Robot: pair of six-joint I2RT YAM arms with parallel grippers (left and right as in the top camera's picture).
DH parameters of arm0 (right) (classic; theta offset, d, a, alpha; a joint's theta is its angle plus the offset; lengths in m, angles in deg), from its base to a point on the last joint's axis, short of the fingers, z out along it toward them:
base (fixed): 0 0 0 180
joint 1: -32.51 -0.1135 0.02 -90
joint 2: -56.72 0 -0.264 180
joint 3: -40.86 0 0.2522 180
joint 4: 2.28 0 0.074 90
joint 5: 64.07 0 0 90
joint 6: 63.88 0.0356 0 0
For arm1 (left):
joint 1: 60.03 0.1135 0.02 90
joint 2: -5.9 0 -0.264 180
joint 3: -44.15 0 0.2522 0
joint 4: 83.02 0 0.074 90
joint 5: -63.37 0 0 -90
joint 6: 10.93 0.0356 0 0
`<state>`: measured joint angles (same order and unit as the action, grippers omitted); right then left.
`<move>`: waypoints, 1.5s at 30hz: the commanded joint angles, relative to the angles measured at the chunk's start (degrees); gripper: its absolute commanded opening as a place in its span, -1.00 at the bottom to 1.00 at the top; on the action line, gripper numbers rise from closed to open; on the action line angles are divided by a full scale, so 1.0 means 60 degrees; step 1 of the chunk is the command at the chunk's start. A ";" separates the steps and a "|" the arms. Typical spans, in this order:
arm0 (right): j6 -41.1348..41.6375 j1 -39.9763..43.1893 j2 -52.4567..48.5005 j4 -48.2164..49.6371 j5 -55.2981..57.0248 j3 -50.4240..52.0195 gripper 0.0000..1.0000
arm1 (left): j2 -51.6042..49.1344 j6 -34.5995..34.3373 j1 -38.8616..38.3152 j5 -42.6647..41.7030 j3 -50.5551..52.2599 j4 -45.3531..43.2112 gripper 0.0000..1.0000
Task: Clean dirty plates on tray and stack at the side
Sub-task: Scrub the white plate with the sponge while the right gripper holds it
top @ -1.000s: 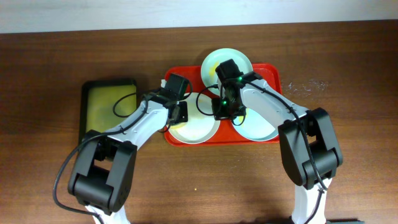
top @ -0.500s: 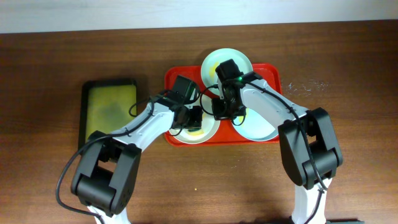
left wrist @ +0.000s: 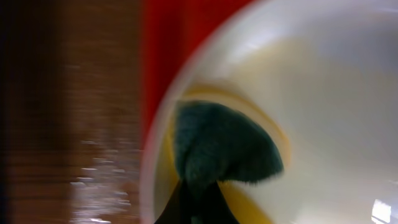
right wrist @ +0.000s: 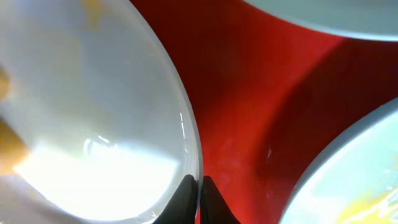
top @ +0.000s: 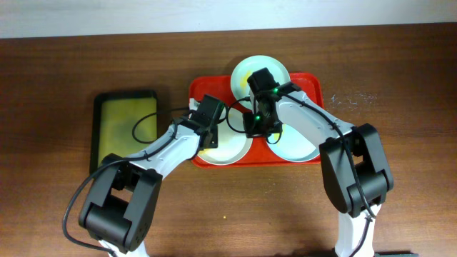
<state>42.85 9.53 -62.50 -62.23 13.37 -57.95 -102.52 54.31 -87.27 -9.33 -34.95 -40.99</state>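
Three plates sit on the red tray (top: 313,86) at the middle of a brown wooden tabletop (top: 400,178): a white plate (top: 232,148) at the near left, a pale blue-green plate (top: 300,148) at the near right, and a far plate (top: 275,68) with a yellow smear, overlapping the tray's back rim. From above, both arms cover their own tools. Only the left wrist view shows the left tool (left wrist: 196,196) clamped on a dark green pad (left wrist: 224,149), which is pressed onto yellow smears inside the white plate. The right wrist view shows the right tool (right wrist: 198,186) pinched on that plate's rim. A black-rimmed tray (top: 127,93) lies apart, to the left.
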 commanded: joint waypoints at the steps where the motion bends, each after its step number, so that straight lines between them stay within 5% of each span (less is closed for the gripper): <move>1: 0.0040 -0.0051 -0.0069 -0.0007 0.0200 0.0069 -0.88 | -0.0084 -0.0084 0.0127 0.1942 -0.0062 -0.0160 -1.00; 5: 0.0040 -0.0051 -0.0069 -0.0007 0.0197 0.0069 -0.88 | -0.0076 -0.0080 0.0127 0.0794 -0.0634 -0.0284 -1.00; 8: 0.0040 -0.0051 -0.0069 0.0015 0.0197 0.0069 -0.88 | -0.0080 -0.0084 0.0127 -0.2277 -0.0816 -0.0973 -1.00; 11: 0.0040 -0.0051 -0.0069 0.0022 0.0197 0.0069 -0.88 | -0.0098 -0.0306 0.0120 -0.3512 -0.0816 -0.1530 -1.00; 19: 0.0040 -0.0051 -0.0069 0.0022 0.0197 0.0069 -0.88 | -0.0889 -0.0506 0.0131 -0.3038 -0.0812 -0.1825 -1.00; 26: 0.0040 -0.0051 -0.0069 0.0018 0.0197 0.0069 -0.88 | -0.1373 -0.0313 0.0528 0.0321 -0.0816 -0.1184 -1.00; 31: 0.0036 -0.0051 -0.0069 0.0025 0.0197 0.0069 -0.88 | -0.1319 0.0499 0.0739 0.0878 -0.0820 -0.0769 -1.00; 37: 0.0040 -0.0051 -0.0069 0.0025 0.0197 0.0069 -0.88 | -0.0142 0.0637 0.0703 0.0503 -0.0834 -0.0619 -1.00; 41: 0.0040 -0.0051 -0.0069 0.0095 0.0197 0.0069 -0.88 | -0.0066 0.0408 0.0667 -0.2404 -0.0823 -0.0590 -1.00; 45: 0.0040 -0.0051 -0.0069 0.0098 0.0197 0.0069 -0.88 | -0.0696 -0.0251 0.0667 -0.3191 -0.0812 -0.0834 -1.00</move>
<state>43.05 9.46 -62.50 -61.62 13.61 -57.95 -104.21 55.39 -83.36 -21.83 -40.18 -44.75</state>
